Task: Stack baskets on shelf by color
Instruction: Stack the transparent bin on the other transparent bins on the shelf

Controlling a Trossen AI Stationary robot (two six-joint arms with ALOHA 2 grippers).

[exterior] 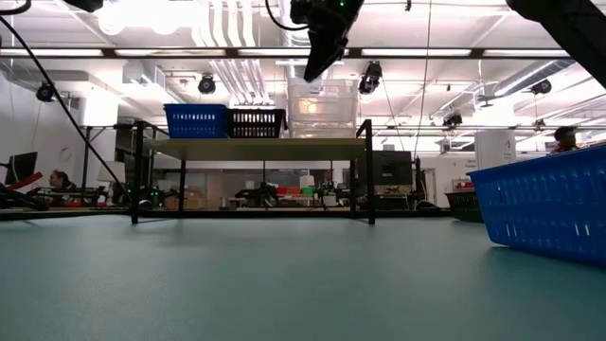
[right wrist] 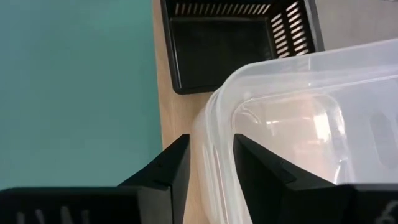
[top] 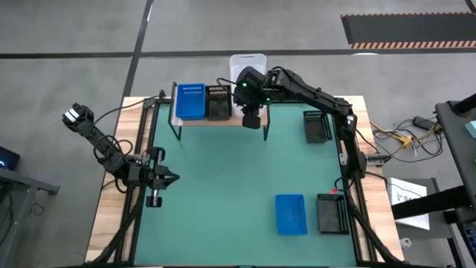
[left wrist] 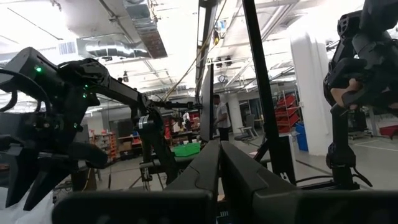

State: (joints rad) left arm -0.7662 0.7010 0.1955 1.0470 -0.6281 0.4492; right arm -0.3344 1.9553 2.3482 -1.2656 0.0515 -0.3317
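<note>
Shelf at 11 o'clock on the table carries a blue basket, a black basket and a clear basket overhanging its far edge. Remaining on the mat: blue tray and black tray at 5 o'clock, another black tray at 2 o'clock. Right gripper straddles the clear basket's rim, fingers narrowly parted either side of the wall. Left gripper waits at 8 o'clock, apparently closed and empty.

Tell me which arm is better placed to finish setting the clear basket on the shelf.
The right arm. Its gripper already straddles the clear basket's rim over the shelf, beside the black basket there. The left gripper waits high over the table's left side, far from the shelf.
</note>
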